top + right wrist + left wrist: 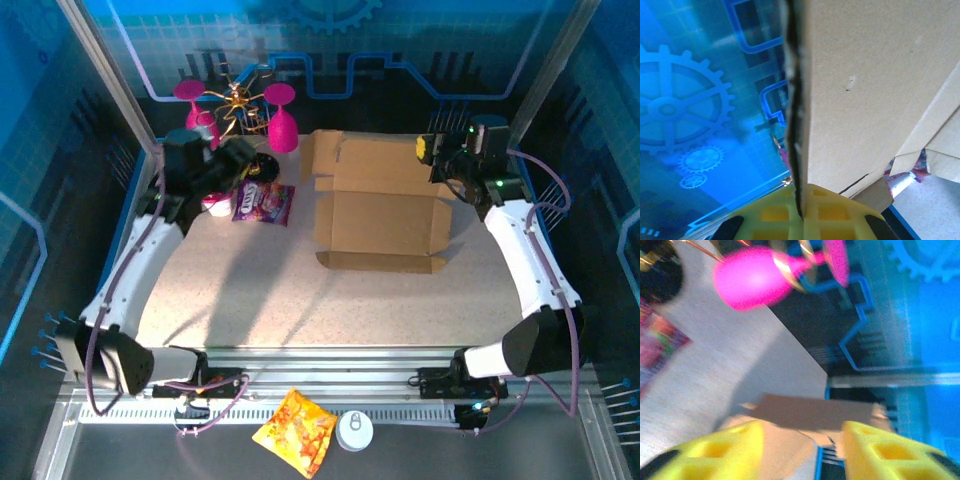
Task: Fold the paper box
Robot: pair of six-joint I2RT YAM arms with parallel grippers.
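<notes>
Plain brown corrugated cardboard paper box (385, 215) lay half-folded on the middle part of the speckled table (240, 290), right gripper (801, 200) clamped on its raised edge, left gripper (802, 452) near a glossy pink goblet (752, 282), jaws parted, holding nothing

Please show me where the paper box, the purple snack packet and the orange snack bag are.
paper box (385, 215): top external view, on its flat middle panel.
purple snack packet (263, 203): top external view, on its printed front.
orange snack bag (295, 432): top external view, on its middle.

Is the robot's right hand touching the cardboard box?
Touching. The right wrist view shows the box edge pinched inside the shut right hand.
</notes>
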